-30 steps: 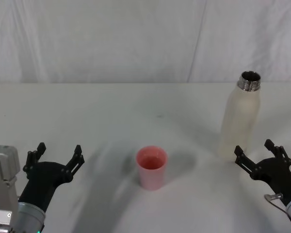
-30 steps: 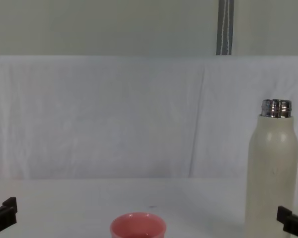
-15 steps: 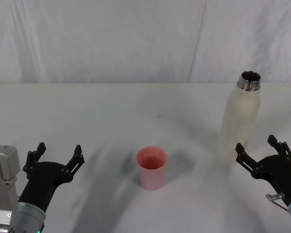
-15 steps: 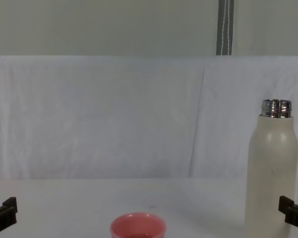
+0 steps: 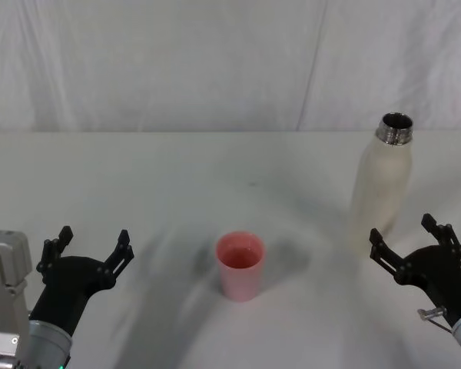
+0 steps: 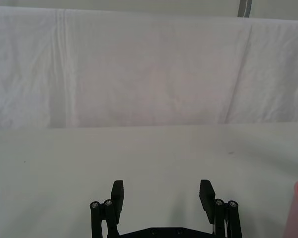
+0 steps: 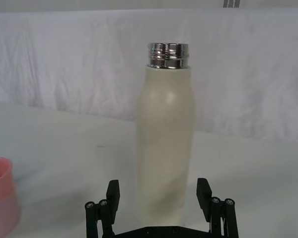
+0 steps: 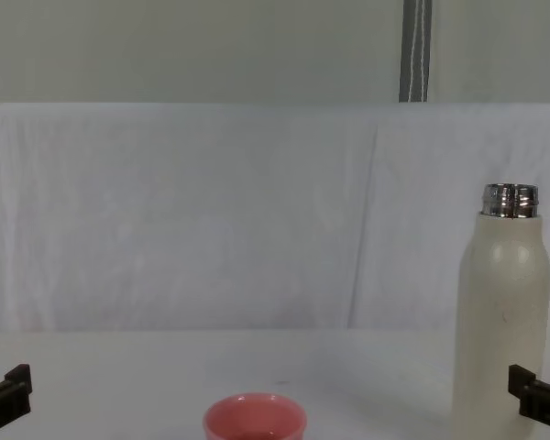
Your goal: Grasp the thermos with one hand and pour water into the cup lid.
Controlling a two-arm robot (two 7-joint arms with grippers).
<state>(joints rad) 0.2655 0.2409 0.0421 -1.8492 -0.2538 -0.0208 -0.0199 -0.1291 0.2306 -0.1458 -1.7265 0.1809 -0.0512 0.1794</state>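
- The thermos (image 5: 381,184) stands upright on the right side of the white table (image 5: 177,177), its steel neck uncapped.
- The right gripper (image 5: 408,244) hovers just in front of the thermos's base, near it but not touching; its fingers are spread wide, wider than the bottle's body.
- From the right wrist view, the thermos (image 7: 165,144) sits centred between the two raised fingers (image 7: 112,196), slightly beyond them.
- The pink cup lid (image 5: 240,265) stands upright near the middle of the table, well apart from the thermos and to its left.
- The left gripper (image 5: 88,246) rests low at the left, away from the cup lid, with its fingers spread wide and holding nothing.
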